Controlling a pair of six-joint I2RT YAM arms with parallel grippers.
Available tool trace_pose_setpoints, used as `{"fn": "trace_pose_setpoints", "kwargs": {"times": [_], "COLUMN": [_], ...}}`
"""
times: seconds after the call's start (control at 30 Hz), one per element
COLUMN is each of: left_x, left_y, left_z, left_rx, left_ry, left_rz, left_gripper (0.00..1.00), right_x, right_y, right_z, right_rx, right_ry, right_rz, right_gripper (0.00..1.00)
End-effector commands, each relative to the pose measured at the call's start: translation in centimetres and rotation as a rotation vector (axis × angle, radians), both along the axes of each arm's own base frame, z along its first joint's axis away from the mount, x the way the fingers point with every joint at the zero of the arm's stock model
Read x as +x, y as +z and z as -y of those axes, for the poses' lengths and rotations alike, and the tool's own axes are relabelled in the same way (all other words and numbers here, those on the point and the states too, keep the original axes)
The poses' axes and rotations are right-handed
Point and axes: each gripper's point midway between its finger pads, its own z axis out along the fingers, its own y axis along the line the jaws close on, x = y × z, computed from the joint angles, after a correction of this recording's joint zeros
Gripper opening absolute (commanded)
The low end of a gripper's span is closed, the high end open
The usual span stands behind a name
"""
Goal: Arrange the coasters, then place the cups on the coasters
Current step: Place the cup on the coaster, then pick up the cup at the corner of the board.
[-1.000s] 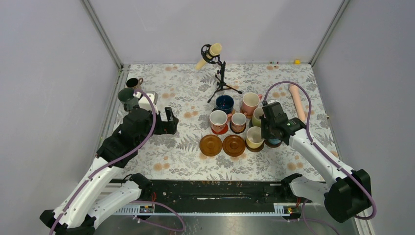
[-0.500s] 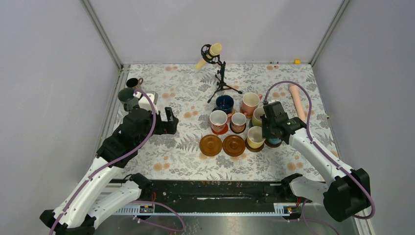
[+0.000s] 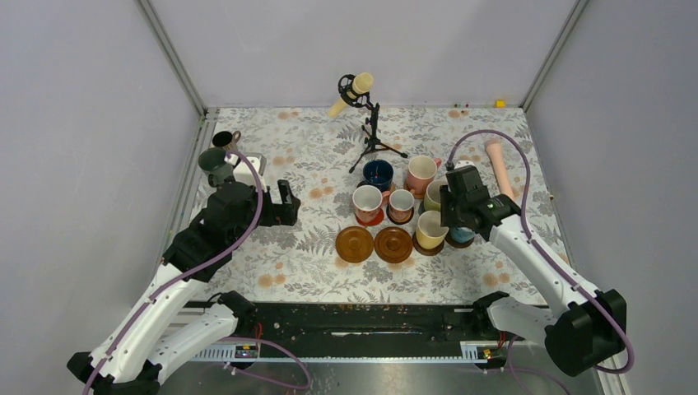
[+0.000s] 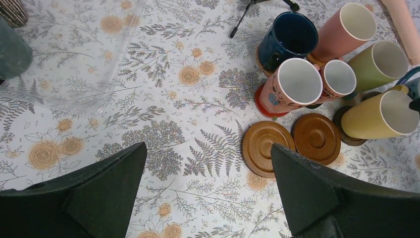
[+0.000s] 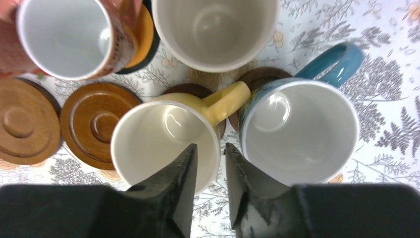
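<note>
Right claw [image 5: 210, 166] hovers low over the yellow cup [image 5: 166, 144] with its dark fingers parted only narrowly: one tip sits above the cup's mouth, the other outside the wall, and the rim near the handle lies under the gap, seemingly untouched. That cup is glossy butter-yellow with a cream inside. It stands upright on a dark wooden coaster [image 5: 195, 90] whose edge peeks out behind it. Its handle points at the light blue cup [image 5: 297, 134], which stands just beside it on a second dark coaster [image 5: 262, 77] with its teal handle turned away. Beyond them stands the pale green cup [image 5: 215, 29], and to the left a patterned pink cup [image 5: 64, 37] rests on the black-rimmed orange coaster [image 5: 141, 29]. Two mid-brown wooden coasters [image 5: 96, 124] lie bare, side by side, left of the yellow cup. The left wrist view adds a navy cup [image 4: 289, 39], a plain pink cup [image 4: 346, 27] and a larger pink cup [image 4: 297, 82] on the red coaster [image 4: 260, 101] at the back of the cluster. Left claw [image 4: 208, 188] hangs wide open above the flowered tabletop [image 4: 163, 84], well apart from the cluster. Against the top view of a second ago, the right claw has barely moved. The cups, coasters and left arm sit as they did.
</note>
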Motion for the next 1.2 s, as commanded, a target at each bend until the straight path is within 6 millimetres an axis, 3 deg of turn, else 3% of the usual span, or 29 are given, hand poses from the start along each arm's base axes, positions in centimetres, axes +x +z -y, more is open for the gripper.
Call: {"fn": "trace_pose_setpoints", "kwargs": {"times": [0.0, 0.17, 0.3, 0.5, 0.6, 0.8, 0.97, 1.17], "left_x": [0.9, 1.1, 1.5, 4.1, 6.5, 11.5, 17.0, 23.7], "left_y": [1.3, 1.2, 1.5, 2.4, 3.7, 4.0, 2.1, -0.6], "left_z": [0.0, -0.6, -1.5, -4.2, -6.0, -11.7, -13.5, -17.1], "left_rx": [-0.01, -0.007, 0.006, 0.116, 0.17, 0.229, 0.158, 0.277], "left_ry": [0.023, 0.062, 0.121, 0.288, 0.372, 0.578, 0.573, 0.605], "left_rz": [0.051, 0.049, 0.058, 0.084, 0.1, 0.023, -0.026, -0.09], "left_gripper": [0.99, 0.99, 0.99, 0.98, 0.96, 0.88, 0.82, 0.69], "right_x": [1.2, 0.8, 0.2, -1.7, -2.9, -4.6, -4.9, -5.3], "right_y": [3.9, 6.0, 8.4, 11.7, 12.6, 13.5, 13.4, 13.2], "right_z": [0.1, -0.5, -2.6, -5.0, -5.5, -5.4, -6.8, -7.9], "right_rx": [0.021, 0.065, 0.195, 0.382, 0.425, 0.456, 0.562, 0.599], "right_ry": [-0.019, 0.0, 0.053, 0.128, 0.169, 0.21, 0.225, 0.285], "right_rz": [0.101, 0.113, 0.137, 0.197, 0.217, 0.245, 0.259, 0.236], "right_gripper": [0.38, 0.4, 0.52, 0.85, 0.99, 0.99, 0.99, 0.99]}}
